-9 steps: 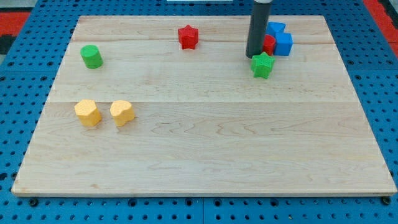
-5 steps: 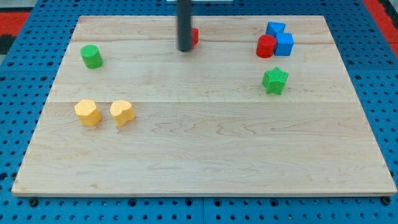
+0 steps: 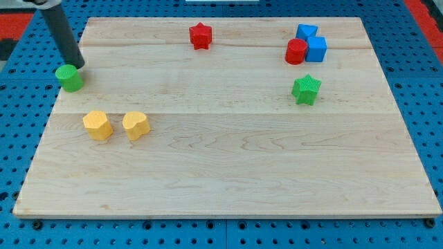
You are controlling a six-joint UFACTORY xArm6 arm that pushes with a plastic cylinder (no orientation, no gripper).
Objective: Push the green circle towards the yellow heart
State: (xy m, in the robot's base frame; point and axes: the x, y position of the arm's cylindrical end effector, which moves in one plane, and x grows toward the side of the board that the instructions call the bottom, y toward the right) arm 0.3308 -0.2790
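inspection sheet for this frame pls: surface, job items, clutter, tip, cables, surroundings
Surface: wooden board, light planks, lying flat.
Job's things: green circle at the board's left edge, up and to the view's left of the yellow heart; the two are apart.
Clutter: yellow block just left of the heart; red star near the view's top; red cylinder against two blue blocks at the top right; green star below them.
Grippers: none; my tip sits at the green circle's upper right side, touching or nearly so.
Cables: nothing seen.
Surroundings: blue pegboard around the board, red patches at the top corners.
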